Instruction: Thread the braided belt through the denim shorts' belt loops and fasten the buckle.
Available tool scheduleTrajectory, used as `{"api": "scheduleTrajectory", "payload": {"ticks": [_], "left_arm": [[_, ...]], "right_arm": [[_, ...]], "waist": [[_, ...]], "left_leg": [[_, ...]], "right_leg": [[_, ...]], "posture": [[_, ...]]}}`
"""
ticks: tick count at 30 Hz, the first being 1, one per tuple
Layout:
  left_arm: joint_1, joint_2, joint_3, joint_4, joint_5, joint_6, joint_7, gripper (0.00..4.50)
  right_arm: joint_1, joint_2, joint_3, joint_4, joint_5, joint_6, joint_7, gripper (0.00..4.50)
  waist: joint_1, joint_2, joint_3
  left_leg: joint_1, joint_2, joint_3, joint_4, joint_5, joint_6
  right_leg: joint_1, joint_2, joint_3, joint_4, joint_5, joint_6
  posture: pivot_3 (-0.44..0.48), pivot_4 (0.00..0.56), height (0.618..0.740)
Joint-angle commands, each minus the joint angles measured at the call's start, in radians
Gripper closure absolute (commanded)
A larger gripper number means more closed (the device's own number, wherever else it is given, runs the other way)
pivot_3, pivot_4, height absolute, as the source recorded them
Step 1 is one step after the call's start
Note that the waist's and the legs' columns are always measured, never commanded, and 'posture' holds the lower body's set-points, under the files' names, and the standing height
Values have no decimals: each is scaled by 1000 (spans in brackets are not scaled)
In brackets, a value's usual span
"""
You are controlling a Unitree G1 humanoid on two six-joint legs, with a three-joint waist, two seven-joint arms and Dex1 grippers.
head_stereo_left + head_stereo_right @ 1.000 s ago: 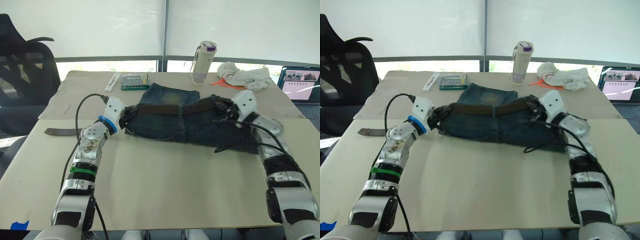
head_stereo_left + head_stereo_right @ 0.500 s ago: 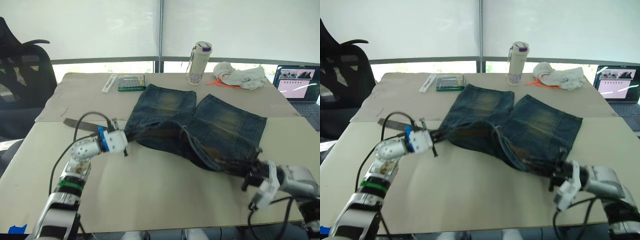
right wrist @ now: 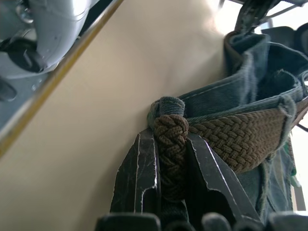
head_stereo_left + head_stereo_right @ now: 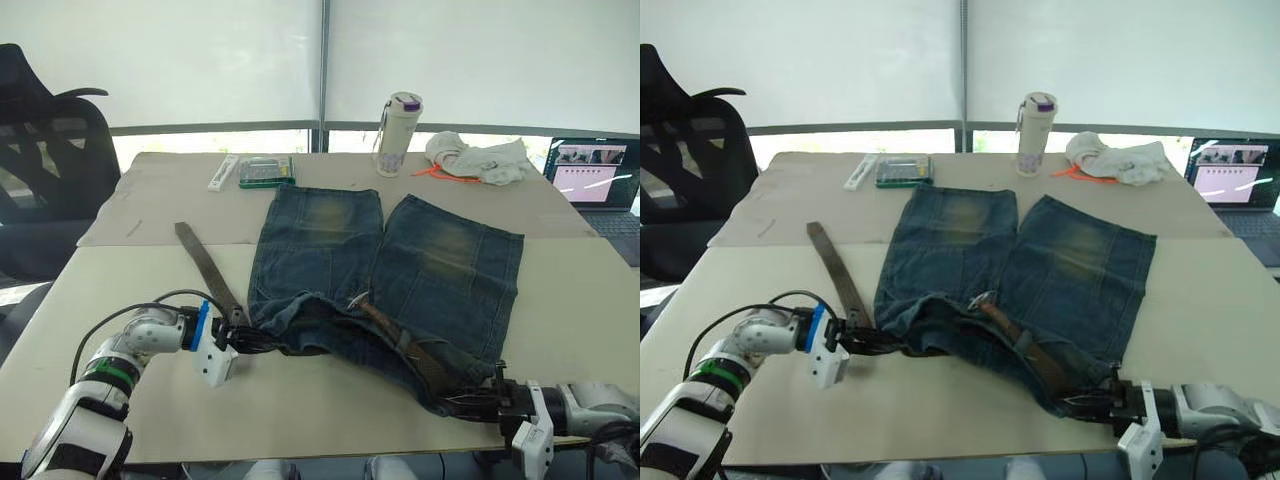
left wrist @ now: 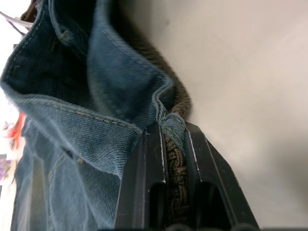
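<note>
Your right gripper pinches the dark brown braided belt at the blue denim shorts' waistband corner; your left gripper clamps belt and denim fold on the beige table.

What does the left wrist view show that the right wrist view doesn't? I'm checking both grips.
The left wrist view shows the left hand pinching a folded edge of the shorts with the belt inside. The right wrist view shows the right hand clamped on the belt's rounded braided fold, with the table edge nearby. Both show blue denim, brown braid and beige tabletop.
</note>
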Motion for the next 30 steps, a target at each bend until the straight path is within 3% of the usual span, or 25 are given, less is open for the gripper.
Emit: {"api": "scheduleTrajectory", "payload": {"ticks": [1,5,8,13,17,23,25,27,30], "left_arm": [[-27,-24,-19,53,97,32,75,4500],[-116,-89,-14,76,275,142,302,4500],[-211,-169,-54,107,422,308,524,4500],[-298,-266,-106,167,503,470,705,4500],[-328,-314,-106,201,490,556,756,4500],[-346,-396,-16,228,360,691,759,4500],[-345,-427,37,217,282,738,726,4500],[-342,-444,66,204,238,776,708,4500],[-322,-451,73,184,199,798,647,4500]], "right_arm": [[-23,-32,31,136,-122,168,-46,4225],[-151,-21,39,289,-82,438,-119,4225],[-225,13,27,391,-2,704,-81,4225],[-225,53,15,376,120,892,-4,4226],[-183,109,-77,168,315,1161,121,4226],[-167,133,-129,32,349,1352,4,4226],[-189,164,-177,6,386,1394,-74,4226],[-207,182,-202,-5,403,1418,-130,4226],[-198,211,-208,-25,453,1435,-103,4226]], "waist": [[2,-4,-3],[8,-9,-11],[20,-11,-12],[20,-13,-13],[18,-14,-13],[22,-14,-13],[21,-13,-13],[19,-12,-12],[18,-9,-11]], "left_leg": [[3,0,-1,0,-1,1],[9,0,0,0,-2,3],[6,-6,1,1,-1,3],[-7,-9,1,3,4,8],[-10,-6,1,3,4,4],[-14,-4,0,3,-2,3],[-21,-4,0,5,3,-5],[-29,-4,0,6,8,-1],[-32,-4,1,7,8,-1]], "right_leg": [[1,0,0,-1,-1,-1],[5,-9,-1,-4,-3,-6],[5,-16,-1,-10,6,-6],[1,-18,-3,-14,17,4],[-1,-18,-11,-16,17,4],[-11,-20,-17,-14,18,5],[-14,-23,-22,-12,19,5],[-21,-22,-26,-12,21,5],[-24,-21,-28,-12,21,5]], "posture": [[0,150,737],[0,150,737],[0,150,737],[0,150,737],[0,150,737],[0,150,737],[0,150,737],[0,150,737],[0,150,737]]}}
